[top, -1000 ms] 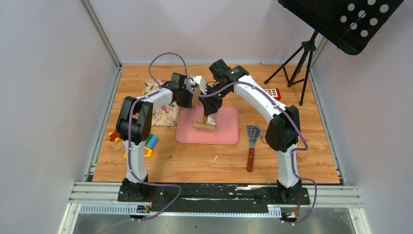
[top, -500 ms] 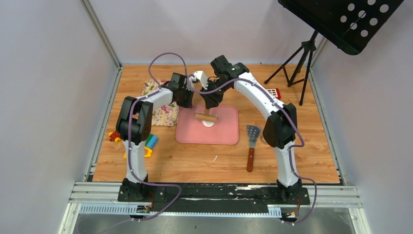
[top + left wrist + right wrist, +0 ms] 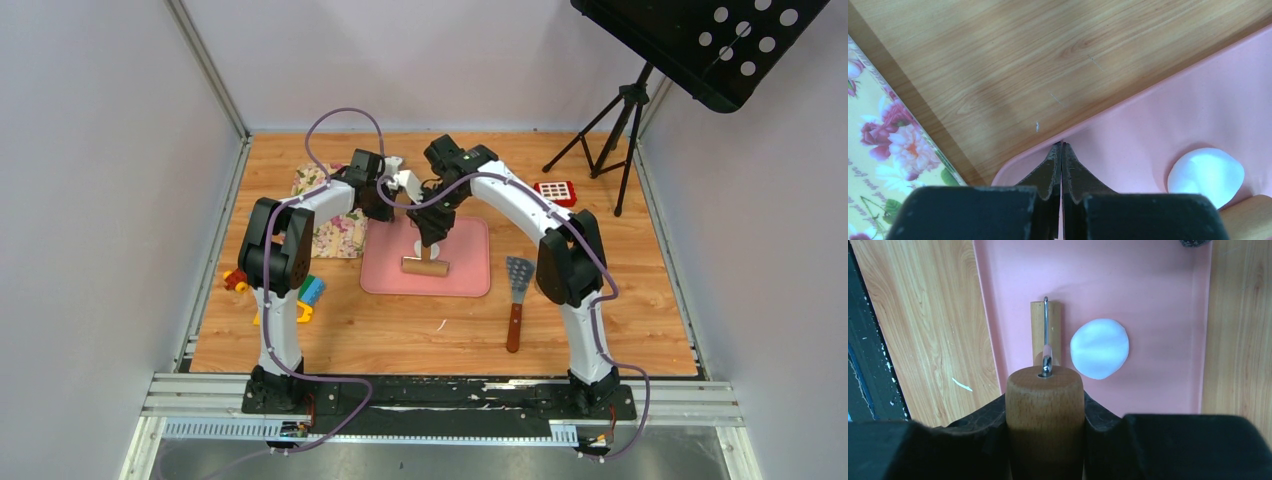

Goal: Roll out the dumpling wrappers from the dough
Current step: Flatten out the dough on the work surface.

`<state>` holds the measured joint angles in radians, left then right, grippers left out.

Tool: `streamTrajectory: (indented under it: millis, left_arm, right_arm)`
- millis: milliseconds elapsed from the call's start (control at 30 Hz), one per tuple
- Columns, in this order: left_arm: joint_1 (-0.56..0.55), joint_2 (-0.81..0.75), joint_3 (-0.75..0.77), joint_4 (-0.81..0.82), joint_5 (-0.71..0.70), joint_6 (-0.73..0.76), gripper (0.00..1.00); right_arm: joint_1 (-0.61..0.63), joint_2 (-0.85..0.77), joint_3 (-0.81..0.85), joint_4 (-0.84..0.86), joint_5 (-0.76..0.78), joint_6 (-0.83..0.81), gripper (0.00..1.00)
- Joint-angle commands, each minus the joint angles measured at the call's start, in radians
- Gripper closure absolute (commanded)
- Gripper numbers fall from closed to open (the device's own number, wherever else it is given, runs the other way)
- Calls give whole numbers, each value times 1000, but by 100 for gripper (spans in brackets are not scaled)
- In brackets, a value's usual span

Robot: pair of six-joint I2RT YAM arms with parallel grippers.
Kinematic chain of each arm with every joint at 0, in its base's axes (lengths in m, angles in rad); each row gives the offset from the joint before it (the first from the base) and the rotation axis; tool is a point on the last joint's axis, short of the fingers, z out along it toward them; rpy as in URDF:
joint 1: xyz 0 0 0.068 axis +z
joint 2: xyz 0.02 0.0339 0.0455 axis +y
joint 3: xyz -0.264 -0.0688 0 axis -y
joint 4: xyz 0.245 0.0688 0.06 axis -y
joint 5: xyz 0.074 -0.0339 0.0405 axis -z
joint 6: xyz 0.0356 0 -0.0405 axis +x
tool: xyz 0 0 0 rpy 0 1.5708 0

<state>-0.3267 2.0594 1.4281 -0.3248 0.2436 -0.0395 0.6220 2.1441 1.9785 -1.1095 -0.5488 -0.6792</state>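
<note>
On a wooden table (image 3: 400, 330), flattened white dough (image 3: 1099, 348) lies on a pink mat (image 3: 465, 275), just beside the roller (image 3: 424, 266); the right gripper (image 3: 1045, 405) clamps the roller's wooden handle; the left gripper (image 3: 1062, 155), jaws pressed together, rests at the mat's edge.

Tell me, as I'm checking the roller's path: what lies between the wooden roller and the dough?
Only a narrow strip of bare pink mat; roller and dough lie side by side, apart. The right wrist view shows it.
</note>
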Motion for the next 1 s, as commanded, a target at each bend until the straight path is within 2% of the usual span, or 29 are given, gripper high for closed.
streamTrajectory:
  millis: [0,100,200,400,700,967]
  left_arm:
    - [2,19,11,-22,-37,10,100]
    - [1,18,12,-22,-40,10,100]
    - [1,21,12,-22,-38,10,100]
    - [2,22,11,-20,-38,9,100]
    - [2,27,12,-21,-41,10,100]
    - [2,32,16,-20,-39,9,100]
  right_arm:
    - [3,-48,18,-16,-33,-42,100]
    - [-4,-103,81,-25,-77,-33,100]
    - [-10,-134,130,-9,-27,-35,100]
    - [-36,-90,172,4,32,-54,100]
    - [-34,7,110,31,65,-70,100]
    - [-4,-22,-21,41,67,-91,100]
